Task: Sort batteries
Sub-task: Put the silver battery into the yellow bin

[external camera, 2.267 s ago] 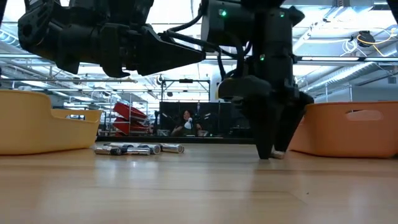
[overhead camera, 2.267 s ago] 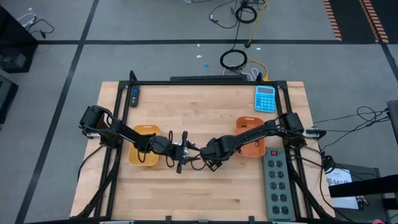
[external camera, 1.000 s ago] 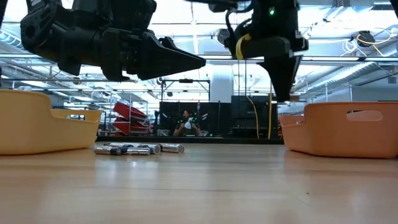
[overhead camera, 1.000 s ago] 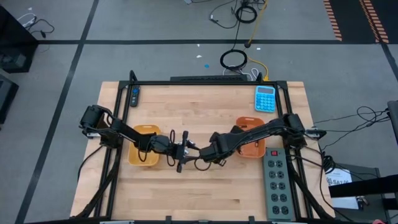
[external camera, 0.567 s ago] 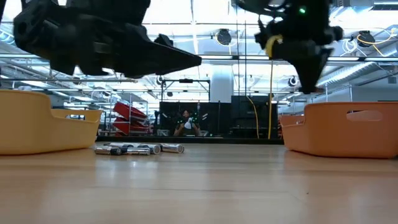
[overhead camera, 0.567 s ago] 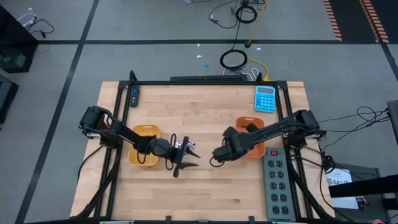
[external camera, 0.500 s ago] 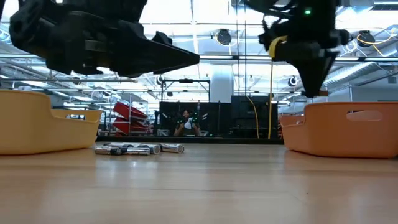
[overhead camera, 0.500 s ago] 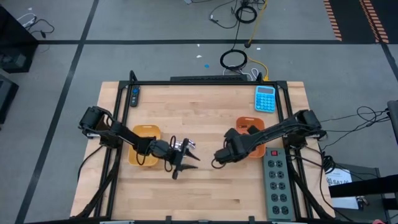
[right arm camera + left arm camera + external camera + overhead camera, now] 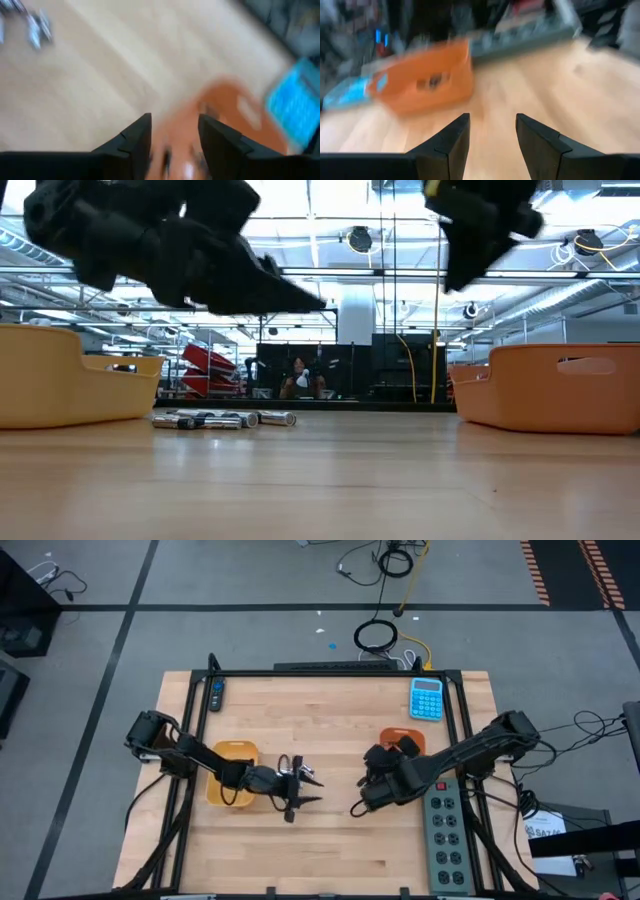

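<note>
Several small batteries (image 9: 222,419) lie in a row on the wooden table between the trays; they also show in the right wrist view (image 9: 35,27). My left gripper (image 9: 316,791) hovers open and empty above the table just right of them, fingers slanting down toward the right (image 9: 300,298). My right gripper (image 9: 378,772) is open and empty, high over the left edge of the orange tray (image 9: 225,110), and shows blurred in the low view (image 9: 475,235). The yellow tray (image 9: 232,755) stands under my left arm.
The orange tray (image 9: 560,385) stands at the right and the yellow tray (image 9: 60,380) at the left. A blue calculator (image 9: 426,698) lies at the far right, a grey power strip (image 9: 447,835) along the right edge, a remote (image 9: 217,693) at the far left. A person (image 9: 300,375) sits far behind.
My right gripper has gone from the table's middle toward the right edge to the orange tray and then risen higher above it. My left gripper has sunk a little and tipped its fingers downward. The row of batteries has stayed in place.
</note>
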### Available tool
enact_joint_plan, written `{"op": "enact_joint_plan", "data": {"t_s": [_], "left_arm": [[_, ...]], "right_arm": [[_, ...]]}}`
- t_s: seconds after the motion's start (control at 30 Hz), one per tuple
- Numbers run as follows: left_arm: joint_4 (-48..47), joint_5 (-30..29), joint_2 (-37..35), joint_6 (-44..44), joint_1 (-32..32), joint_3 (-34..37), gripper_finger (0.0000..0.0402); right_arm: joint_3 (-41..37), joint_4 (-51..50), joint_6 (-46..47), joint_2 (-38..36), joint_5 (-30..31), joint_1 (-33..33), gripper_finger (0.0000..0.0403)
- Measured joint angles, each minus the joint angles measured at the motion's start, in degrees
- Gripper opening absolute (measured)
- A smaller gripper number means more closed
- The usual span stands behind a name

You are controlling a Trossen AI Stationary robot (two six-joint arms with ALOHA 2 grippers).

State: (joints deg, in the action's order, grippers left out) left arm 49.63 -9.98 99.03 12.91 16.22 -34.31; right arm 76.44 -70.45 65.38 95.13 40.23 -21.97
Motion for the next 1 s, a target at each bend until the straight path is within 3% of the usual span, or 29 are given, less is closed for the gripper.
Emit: {"op": "enact_joint_plan", "data": {"t_s": [0.17, 0.4, 0.5, 0.67, 0.87, 1.0], "left_arm": [[-30.3, -6.1, -5.3, -4.4, 0.0, -8.4, 0.0142], [-52.3, -3.9, -9.7, -14.7, -0.6, -12.9, 0.0098], [-56.1, -3.8, -9.4, -17.4, -1.7, -13.0, 0.0088], [-56.5, -3.5, -8.8, -20.0, -5.0, -13.2, 0.0086], [-57.0, 1.1, -8.8, -19.7, -9.9, -15.0, 0.0086], [-60.2, 2.5, -8.3, -17.1, -11.6, -17.1, 0.0086]], "right_arm": [[-3.9, 9.2, -10.9, 0.0, 14.8, 1.2, 0.0131], [-8.3, 11.8, -14.6, -0.1, 17.8, 6.8, 0.0101], [-9.6, 16.1, -19.3, -0.1, 21.1, 5.8, 0.0081], [-12.0, 28.8, -36.0, -0.2, 25.6, 2.5, 0.0056], [-20.1, 40.7, -47.3, -5.8, 25.9, 4.6, 0.0049], [-29.3, 55.7, -55.5, -13.5, 21.9, 7.1, 0.0049]]}}
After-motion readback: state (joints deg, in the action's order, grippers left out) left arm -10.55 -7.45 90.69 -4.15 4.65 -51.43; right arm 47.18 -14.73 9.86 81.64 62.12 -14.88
